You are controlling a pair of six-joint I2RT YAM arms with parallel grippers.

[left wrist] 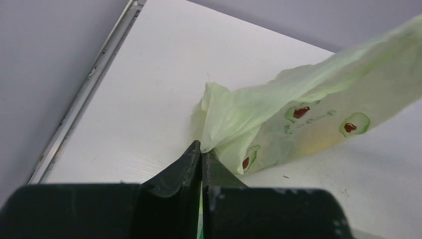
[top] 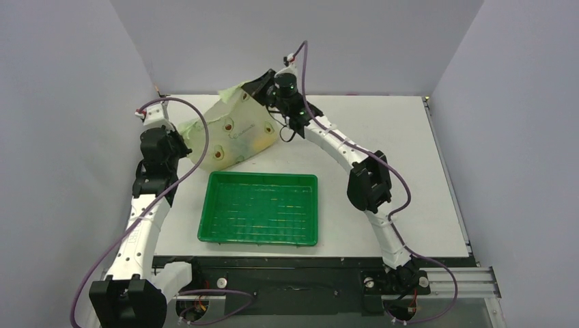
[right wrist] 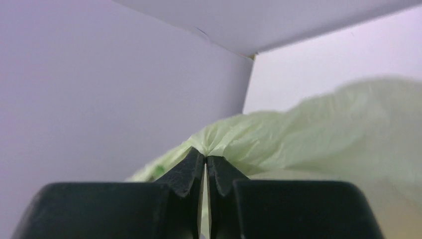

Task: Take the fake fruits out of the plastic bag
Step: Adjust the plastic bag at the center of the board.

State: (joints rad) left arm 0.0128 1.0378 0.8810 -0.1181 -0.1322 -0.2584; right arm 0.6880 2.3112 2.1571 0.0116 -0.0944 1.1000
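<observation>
The plastic bag (top: pixel 235 133) is pale yellowish-green with small printed red and green marks. It hangs stretched between my two grippers above the far left of the table. My left gripper (top: pixel 186 145) is shut on the bag's lower left edge (left wrist: pixel 224 114). My right gripper (top: pixel 256 92) is shut on the bag's top edge (right wrist: pixel 298 134) and holds it high. A yellowish shape shows faintly through the film (left wrist: pixel 318 142). The fake fruits are hidden inside the bag; none can be told apart.
A rigid green tray (top: pixel 260 208) lies on the white table in front of the bag, with nothing in it. Grey walls close the table on the left, back and right. A metal rail (left wrist: pixel 84 94) runs along the table's left edge.
</observation>
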